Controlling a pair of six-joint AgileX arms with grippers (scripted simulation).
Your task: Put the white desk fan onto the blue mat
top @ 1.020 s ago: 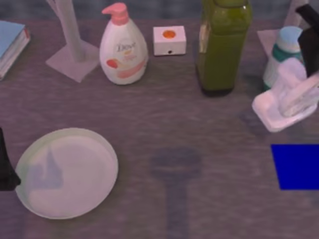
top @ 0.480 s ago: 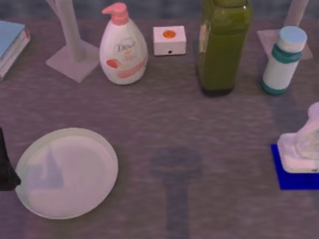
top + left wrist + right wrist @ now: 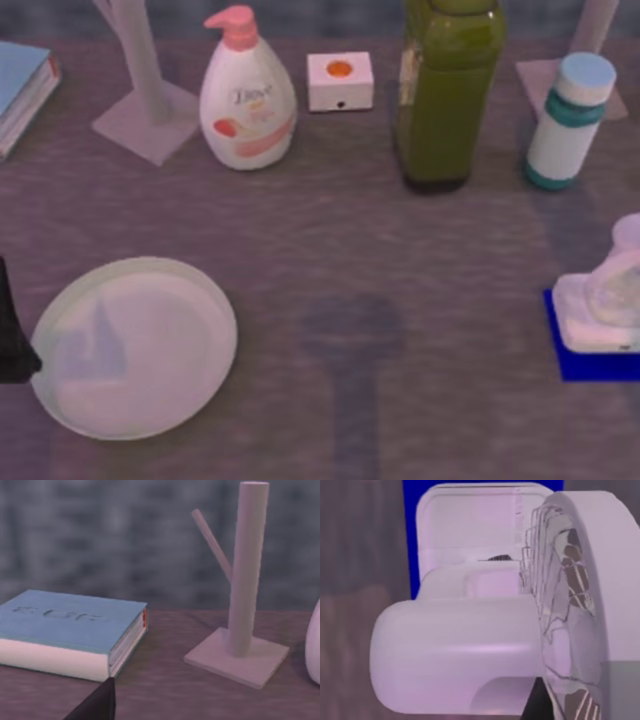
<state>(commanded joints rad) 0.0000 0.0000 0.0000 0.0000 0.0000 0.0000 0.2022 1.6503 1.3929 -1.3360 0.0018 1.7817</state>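
White plastic was seen at the table's right edge: the white desk fan [image 3: 603, 305] stood with its rounded square base on the blue mat [image 3: 585, 365], a strip of blue showing along the near and left sides of the base. From the right wrist view, the fan's motor housing [image 3: 460, 655] and grilled cage [image 3: 570, 615] filled the picture, with the mat [image 3: 410, 540] visible beyond the base. A small dark wedge [image 3: 535, 705] was caught beneath the housing there; the right gripper itself was not seen in the top view, and whether its fingers were apart or closed could not be told.

The left arm [image 3: 12, 335] was parked at the table's left edge, beside a pale round plate [image 3: 135, 345]; only a dark tip [image 3: 97, 705] appeared in its wrist view, so the state of its fingers could not be told either.

Along the far side were noted a light-blue book [image 3: 25, 85], a pale stand with a post [image 3: 148, 105], a pump bottle [image 3: 247, 95], a small white box with an orange dot [image 3: 340, 80], a tall green bottle [image 3: 448, 90] and a white bottle with a teal band [image 3: 568, 120].
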